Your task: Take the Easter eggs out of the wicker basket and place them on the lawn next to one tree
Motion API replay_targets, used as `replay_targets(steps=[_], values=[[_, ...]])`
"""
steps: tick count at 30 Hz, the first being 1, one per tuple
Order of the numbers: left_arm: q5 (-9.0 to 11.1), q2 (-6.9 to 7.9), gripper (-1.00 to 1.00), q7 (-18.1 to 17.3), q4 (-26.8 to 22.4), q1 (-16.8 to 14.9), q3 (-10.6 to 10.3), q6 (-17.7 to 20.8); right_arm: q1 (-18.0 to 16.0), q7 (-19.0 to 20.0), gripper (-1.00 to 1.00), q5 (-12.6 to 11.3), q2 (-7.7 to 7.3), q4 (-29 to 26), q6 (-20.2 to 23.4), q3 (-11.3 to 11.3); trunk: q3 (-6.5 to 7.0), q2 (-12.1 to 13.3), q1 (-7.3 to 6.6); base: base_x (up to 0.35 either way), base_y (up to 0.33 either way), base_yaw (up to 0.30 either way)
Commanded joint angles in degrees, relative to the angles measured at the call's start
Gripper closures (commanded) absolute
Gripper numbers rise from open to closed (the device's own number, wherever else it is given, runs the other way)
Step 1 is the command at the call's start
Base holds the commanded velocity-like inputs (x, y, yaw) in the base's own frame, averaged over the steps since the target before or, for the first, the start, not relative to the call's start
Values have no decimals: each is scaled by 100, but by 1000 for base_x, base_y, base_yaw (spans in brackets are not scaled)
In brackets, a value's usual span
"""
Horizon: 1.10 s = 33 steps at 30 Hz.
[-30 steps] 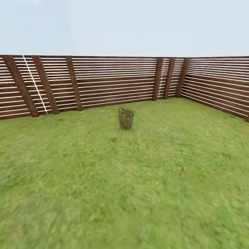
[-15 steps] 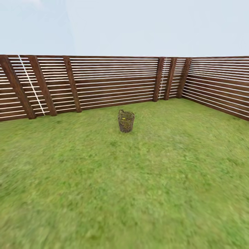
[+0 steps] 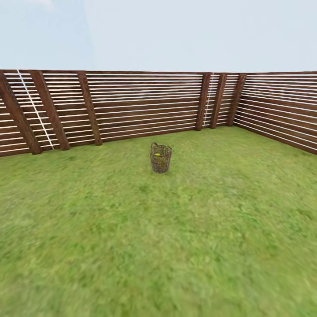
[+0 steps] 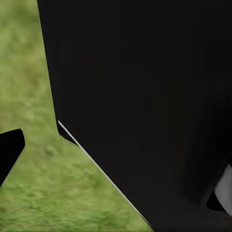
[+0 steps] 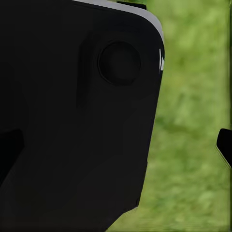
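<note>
Close in, both wrist views show black robot body over blurred lawn (image 4: 34, 145); whether either gripper is parted or closed cannot be told. Farther out, the basket (image 3: 160, 159) stands upright mid-lawn, something yellow (image 3: 157, 154) inside. Beyond, the fence (image 3: 141, 105).

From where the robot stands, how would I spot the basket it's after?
Look to the brown slatted wooden fence that wraps the far side of the lawn. On the grass a little in front of it, near the middle, stands the small brown open-weave wicker basket, upright and alone. Something yellow shows through its weave, and nothing else sits on the grass around it.
</note>
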Motion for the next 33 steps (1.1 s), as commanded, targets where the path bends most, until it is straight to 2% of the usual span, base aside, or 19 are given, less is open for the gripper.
replay_targets(steps=[1, 33], values=[[3, 0, -100, -6, -3, 0, 3, -2, -3, -5, -100, 47, -1, 4, -14, 14, -4, -1, 3, 325, 0, 0], [3, 0, -100, -7, -3, 0, 5, -2, -3, -5, -100, 46, -1, 4, -14, 14, -4, -1, 3, 325, 0, 0]])
